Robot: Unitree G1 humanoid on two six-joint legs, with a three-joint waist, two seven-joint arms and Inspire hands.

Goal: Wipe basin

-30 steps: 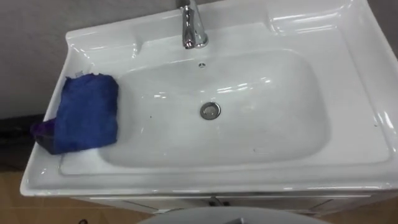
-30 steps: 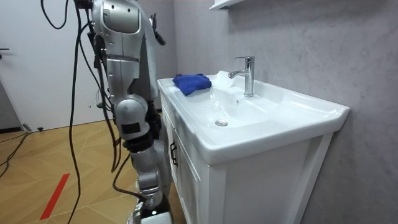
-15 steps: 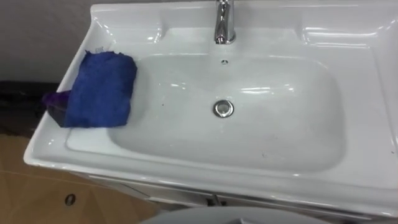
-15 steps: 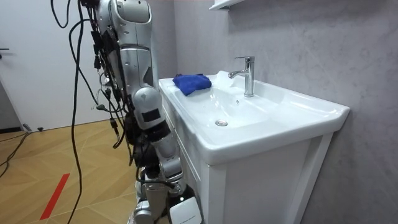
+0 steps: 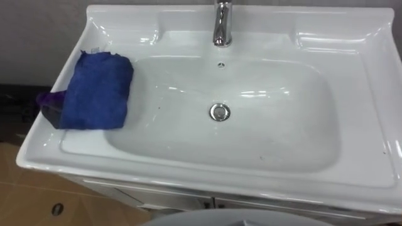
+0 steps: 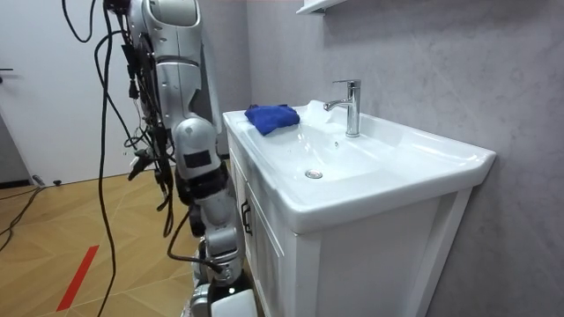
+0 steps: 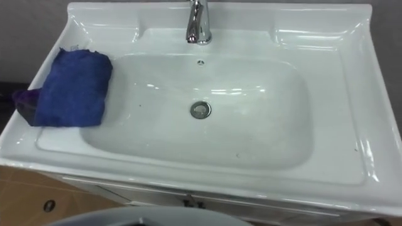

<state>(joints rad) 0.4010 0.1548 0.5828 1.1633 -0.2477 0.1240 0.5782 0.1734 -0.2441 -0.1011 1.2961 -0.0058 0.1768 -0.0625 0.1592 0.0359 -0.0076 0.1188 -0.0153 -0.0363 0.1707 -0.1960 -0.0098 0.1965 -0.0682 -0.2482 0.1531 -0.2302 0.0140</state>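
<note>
Left eye view: I look down on the white glazed ceramic basin [image 5: 352, 150], with its round metal drain [image 5: 219, 112] in the middle of the bowl and the chrome tap [image 5: 222, 25] standing at the back rim. The folded dark blue cloth [image 5: 95, 91] lies on the flat ledge at my left, its inner edge just at the lip of the bowl; something small and purple [image 5: 45, 100] pokes out from its outer side, and I cannot tell what it is. A few dark specks sit on the bowl's slope.

Room view: I stand upright at the front of the white vanity cabinet [image 6: 352, 264], close against it, near the cloth end. The blue cloth rests on the far corner of the basin top. My arms hang by my body, and I cannot tell how my fingers are set on either hand.

Right eye view: the same layout; the cloth is folded and lying on the ledge with nothing holding it, and the bowl is bare.

My judgement: this fits either a wipe still ahead of me or one done with the cloth set back down. The specks hint at work left, but they may not be dirt, so they do not settle it.
</note>
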